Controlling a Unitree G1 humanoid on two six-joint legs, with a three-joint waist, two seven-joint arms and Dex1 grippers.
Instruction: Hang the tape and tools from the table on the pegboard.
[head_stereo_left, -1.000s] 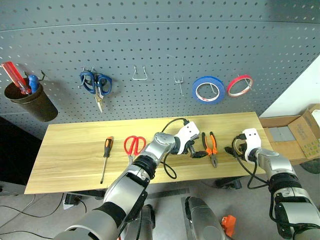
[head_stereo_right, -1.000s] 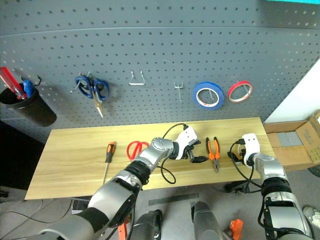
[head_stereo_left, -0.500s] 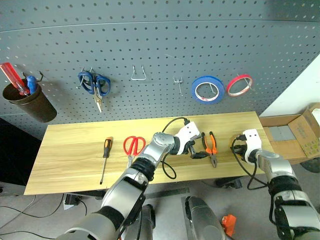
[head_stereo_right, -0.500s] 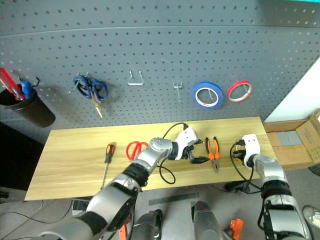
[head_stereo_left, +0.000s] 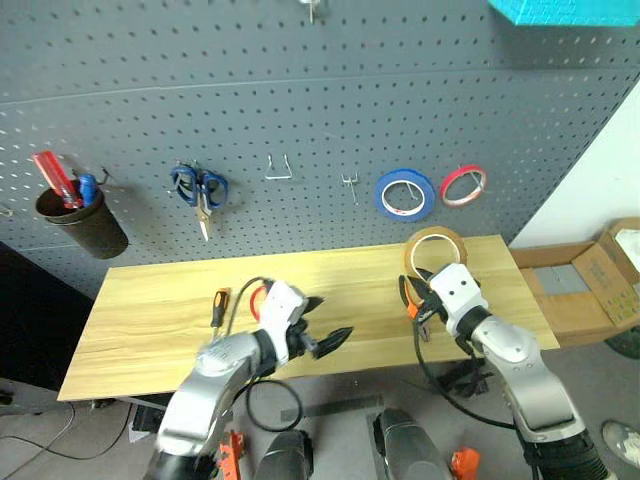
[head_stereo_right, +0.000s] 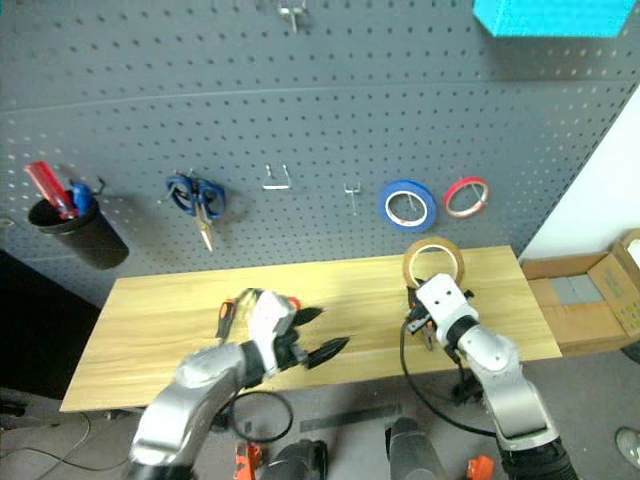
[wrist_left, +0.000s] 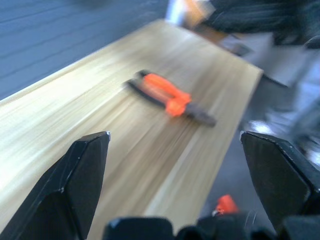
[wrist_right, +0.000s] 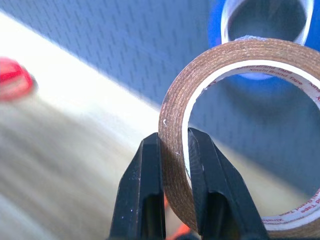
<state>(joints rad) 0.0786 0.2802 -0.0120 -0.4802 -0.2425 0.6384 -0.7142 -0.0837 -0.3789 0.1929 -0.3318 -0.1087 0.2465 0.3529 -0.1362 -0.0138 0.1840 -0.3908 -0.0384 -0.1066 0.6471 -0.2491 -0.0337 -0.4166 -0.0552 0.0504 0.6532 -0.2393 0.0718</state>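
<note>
The pegboard (head_stereo_left: 300, 110) fills the back of the scene, its top and sides cut off, with a turquoise box (head_stereo_left: 565, 10) partly out of frame at the upper right. Below it stands the desk (head_stereo_left: 150, 310) of pale wood. On the board hang a dark cup (head_stereo_left: 85, 225) with red and blue handles poking out, blue scissors (head_stereo_left: 198, 190), two bare hooks, a blue tape ring (head_stereo_left: 404, 193) and a thin red tape ring (head_stereo_left: 463, 185). The right tool (wrist_right: 172, 165) is pressed together on the wall of the tan tape (head_stereo_left: 434, 253), one finger inside the ring and one outside, holding it upright above the desk's right part, just below the blue ring. The left tool (head_stereo_left: 325, 320) hangs spread wide and empty over the desk's front edge. The pliers (wrist_left: 170, 97) lie flat on the desk, mostly hidden behind the right hand in the head views. The red scissors (head_stereo_left: 257, 300) are largely covered by the left hand. The screwdriver (head_stereo_left: 218, 305) lies beside them, its tip hidden by the left arm.
</note>
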